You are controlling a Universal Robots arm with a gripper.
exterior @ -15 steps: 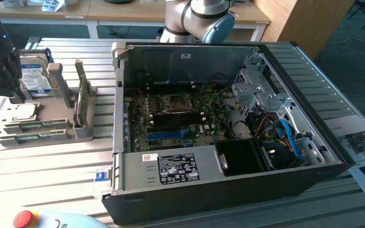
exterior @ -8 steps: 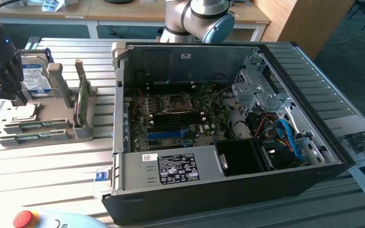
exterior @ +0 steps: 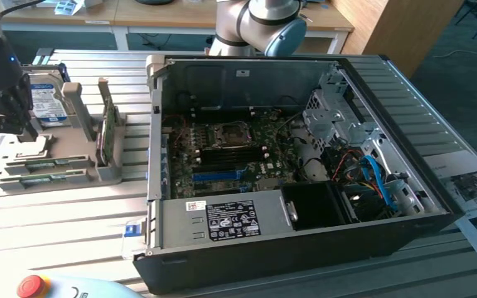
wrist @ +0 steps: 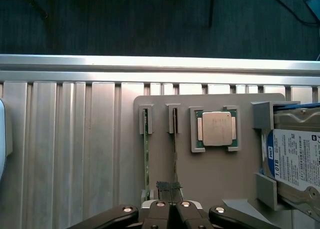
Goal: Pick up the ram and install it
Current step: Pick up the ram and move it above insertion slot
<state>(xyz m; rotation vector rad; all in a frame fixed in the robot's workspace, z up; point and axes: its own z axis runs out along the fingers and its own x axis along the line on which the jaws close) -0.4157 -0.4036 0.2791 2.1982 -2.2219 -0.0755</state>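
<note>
Two ram sticks stand on edge in slots of a grey holder tray. One ram stick sits nearer the tray's edge, the other ram stick beside it. My gripper hovers above the tray, over the end of the second stick. Its ribbed fingertips are pressed together, shut, with nothing between them. In the exterior view the open computer case with its motherboard lies to the right of the tray.
The tray also holds a processor chip, a hard drive with a blue label and an upright green expansion card. A red stop button sits at the front of the slatted metal table.
</note>
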